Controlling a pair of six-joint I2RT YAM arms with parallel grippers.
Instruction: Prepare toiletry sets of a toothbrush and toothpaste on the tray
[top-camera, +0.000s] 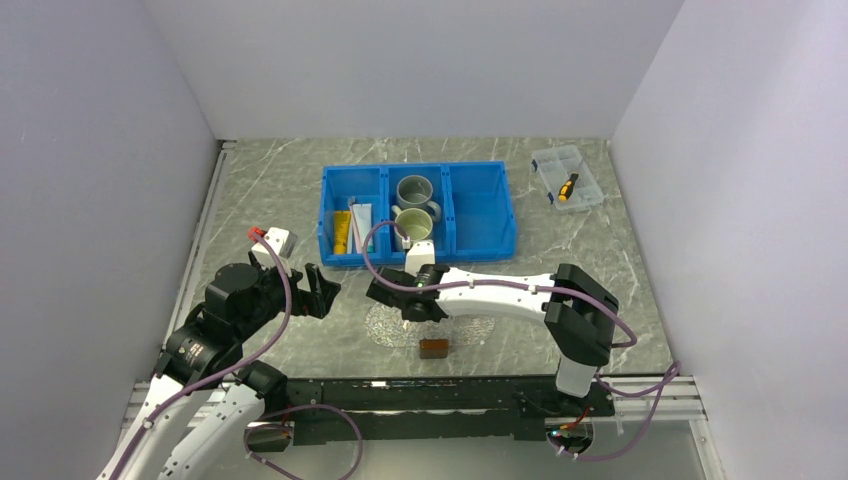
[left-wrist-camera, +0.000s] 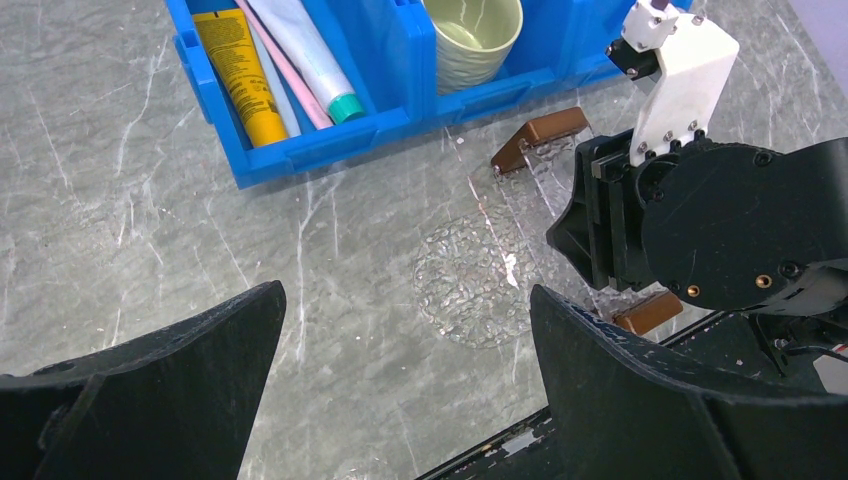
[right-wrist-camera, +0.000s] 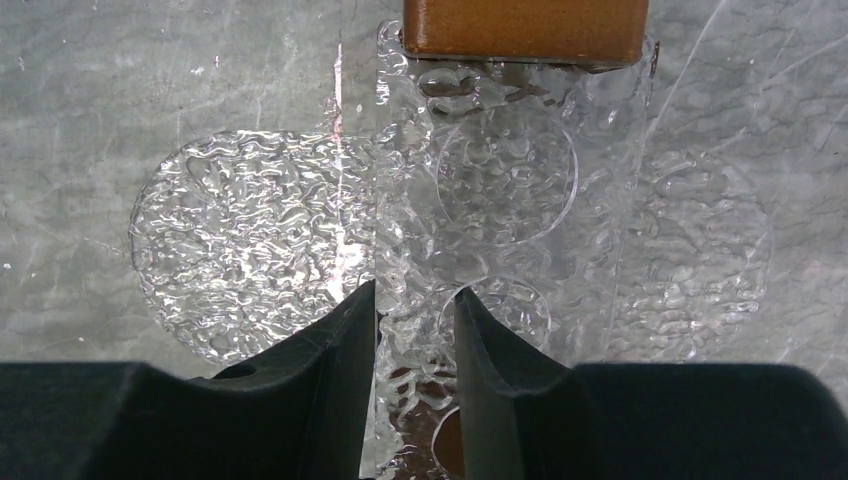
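— On the counter (top-camera: 290, 190), where does the tray (right-wrist-camera: 510, 190) sit?
— Near the front edge, just ahead of the blue bin (top-camera: 480, 250), with a brown block at each end.
— And the right fingers (right-wrist-camera: 330, 350)?
— Low over the tray's near end, 2 black tips with only a narrow gap between them. Clear plastic shows in that gap, but I cannot tell whether they pinch the tray's rim.
— The left fingers (left-wrist-camera: 200, 350)?
— Spread wide and released, grasping nothing, hovering over the counter to the left of the tray.
— Toothpaste and toothbrush?
— Both lie in the bin's left compartment. The toothpaste (left-wrist-camera: 305, 55), white with a teal cap, lies against a pink stick (left-wrist-camera: 290, 80). The toothbrush (left-wrist-camera: 278, 100), a pale sliver, lies between that stick and a yellow tube (left-wrist-camera: 240, 75).
— Anything beside them?
— 2 mugs (top-camera: 417, 190), in the middle compartment.
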